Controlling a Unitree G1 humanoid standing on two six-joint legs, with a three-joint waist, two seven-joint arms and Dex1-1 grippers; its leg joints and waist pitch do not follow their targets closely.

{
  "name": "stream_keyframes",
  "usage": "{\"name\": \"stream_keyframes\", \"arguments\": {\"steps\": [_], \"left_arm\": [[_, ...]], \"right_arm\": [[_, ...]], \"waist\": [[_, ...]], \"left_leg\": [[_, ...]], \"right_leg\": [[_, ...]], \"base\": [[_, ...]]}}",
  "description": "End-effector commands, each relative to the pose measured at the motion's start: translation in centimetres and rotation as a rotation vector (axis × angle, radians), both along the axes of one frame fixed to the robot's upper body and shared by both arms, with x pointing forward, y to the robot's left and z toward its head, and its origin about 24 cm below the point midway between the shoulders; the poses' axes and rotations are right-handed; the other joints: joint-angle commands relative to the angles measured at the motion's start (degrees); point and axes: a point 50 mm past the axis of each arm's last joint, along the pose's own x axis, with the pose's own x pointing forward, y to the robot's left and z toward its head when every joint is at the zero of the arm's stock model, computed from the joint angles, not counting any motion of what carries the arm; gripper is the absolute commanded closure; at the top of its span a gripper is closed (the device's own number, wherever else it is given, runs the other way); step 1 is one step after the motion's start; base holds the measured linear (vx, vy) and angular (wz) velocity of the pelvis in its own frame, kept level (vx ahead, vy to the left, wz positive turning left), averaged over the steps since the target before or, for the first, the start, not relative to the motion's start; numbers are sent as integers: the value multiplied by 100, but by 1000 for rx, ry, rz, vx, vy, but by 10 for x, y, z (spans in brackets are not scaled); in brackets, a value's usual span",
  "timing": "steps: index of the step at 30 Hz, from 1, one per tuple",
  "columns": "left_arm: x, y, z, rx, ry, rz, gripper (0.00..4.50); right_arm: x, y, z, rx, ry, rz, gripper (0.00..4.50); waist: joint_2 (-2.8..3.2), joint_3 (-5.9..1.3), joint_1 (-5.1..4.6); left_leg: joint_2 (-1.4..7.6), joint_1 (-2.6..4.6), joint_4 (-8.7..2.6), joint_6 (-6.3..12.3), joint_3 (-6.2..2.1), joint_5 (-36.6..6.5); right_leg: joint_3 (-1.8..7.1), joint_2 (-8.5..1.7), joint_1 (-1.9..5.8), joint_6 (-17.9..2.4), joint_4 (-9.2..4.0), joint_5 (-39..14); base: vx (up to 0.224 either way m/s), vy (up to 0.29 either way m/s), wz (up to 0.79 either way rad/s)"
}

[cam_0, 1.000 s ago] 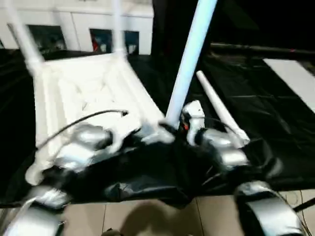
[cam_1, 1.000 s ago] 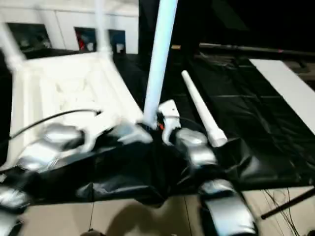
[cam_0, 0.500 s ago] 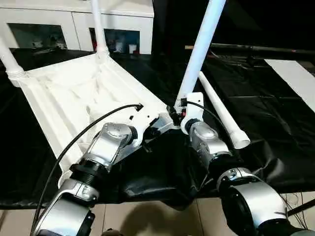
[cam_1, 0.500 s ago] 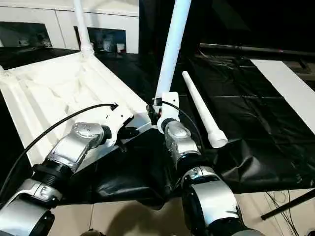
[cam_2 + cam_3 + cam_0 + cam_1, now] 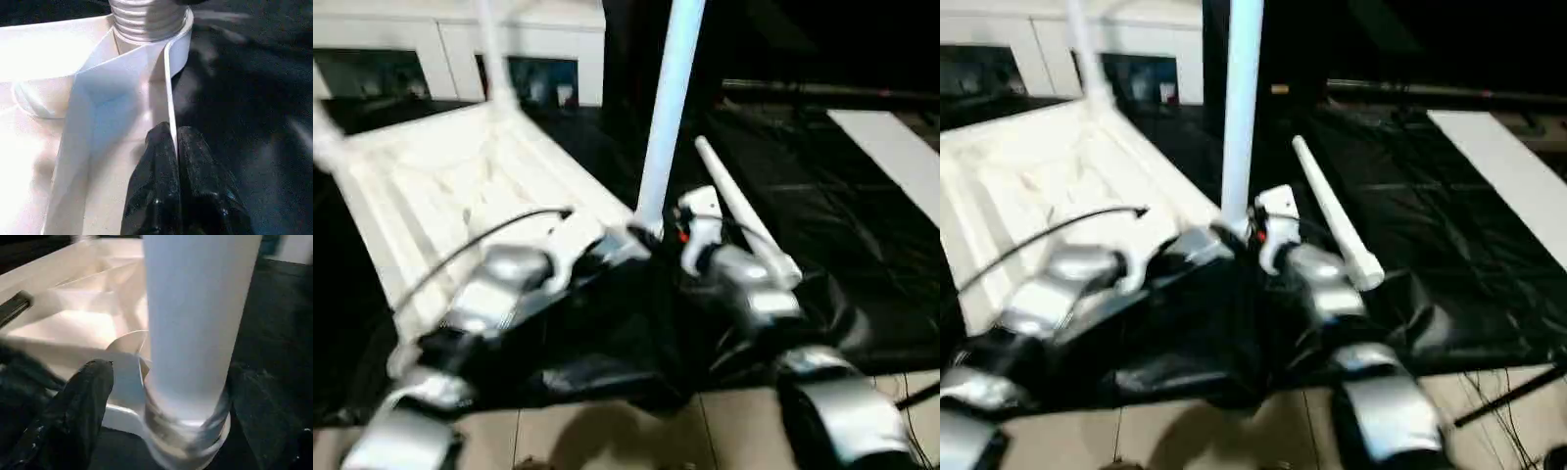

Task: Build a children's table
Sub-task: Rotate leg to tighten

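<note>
Spreading wider, right hand [image 5: 161, 396] now frees the leg [image 5: 668, 108].

Black sheet [image 5: 862, 245] over floor, white cabinet [image 5: 431, 49] at back, tan tiles [image 5: 607, 436] nearest.

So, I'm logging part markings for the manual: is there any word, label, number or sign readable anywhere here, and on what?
None can be read. The tabletop, the upright leg and the loose leg show plain white plastic. A small red mark on the right wrist housing is too blurred to tell.
</note>
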Motion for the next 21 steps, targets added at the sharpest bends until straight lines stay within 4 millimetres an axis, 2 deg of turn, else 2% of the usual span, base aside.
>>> {"name": "stream_keyframes", "arguments": {"steps": [1, 2, 3, 5, 8, 11, 15, 17, 20, 21], "left_arm": [[-11, -13, 7, -57, -5, -192, 450], [-15, -11, 8, -58, 7, -232, 450], [-17, -10, 9, -58, 14, -248, 450], [-20, -7, 11, -67, 29, -287, 450], [-21, -3, 13, -56, 35, -309, 450], [-21, 1, 14, -42, 37, -324, 450], [-20, 3, 16, -42, 36, -326, 450], [-20, 4, 16, -43, 38, -328, 450], [-20, 4, 16, -43, 38, -327, 450], [-20, 4, 16, -44, 38, -326, 450]], "right_arm": [[-4, -6, 1, -47, 6, 89, 64], [-6, -8, 0, -59, 7, 120, 64], [-7, -9, 0, -65, 7, 139, 64], [-11, -10, 0, -84, 9, 203, 64], [-15, -11, 0, -93, 16, 262, 64], [-21, -12, -1, -125, 22, 322, 64], [-21, -12, -2, -128, 25, 321, 100], [-21, -13, -2, -126, 29, 318, 134], [-21, -13, -2, -121, 33, 310, 146], [-22, -13, -3, -120, 34, 307, 166]], "waist": [[45, -378, 21], [46, -380, 26], [58, -380, 56], [74, -371, 67], [64, -373, 106], [50, -373, 137], [44, -378, 141], [43, -385, 140], [39, -384, 139], [39, -383, 140]], "left_leg": [[24, 74, -314, 144, 47, -1725], [27, 72, -315, 132, 52, -1729], [34, 105, -312, 109, 66, -1776], [38, 96, -323, 89, 62, -1808], [44, 105, -325, 57, 65, -1784], [34, 89, -326, 44, 63, -1766], [33, 84, -324, 17, 58, -1724], [32, 84, -321, 12, 57, -1694], [30, 82, -318, 24, 60, -1665], [31, 80, -320, 21, 59, -1660]], "right_leg": [[206, -273, 263, -1118, -428, -1433], [210, -273, 259, -1138, -420, -1422], [217, -262, 232, -1189, -413, -1358], [215, -256, 234, -1190, -406, -1347], [221, -259, 243, -1210, -389, -1239], [217, -264, 260, -1129, -395, -1333], [221, -276, 256, -1112, -397, -1376], [218, -269, 259, -1131, -387, -1301], [216, -265, 263, -1158, -374, -1215], [215, -268, 265, -1149, -376, -1234]], "base": [[0, 0, 0], [0, 0, 0], [0, 0, 0], [0, 0, 0], [0, 0, 0], [0, 0, 0], [0, 0, 0], [0, 0, 0], [0, 0, 0], [0, 0, 0]]}}
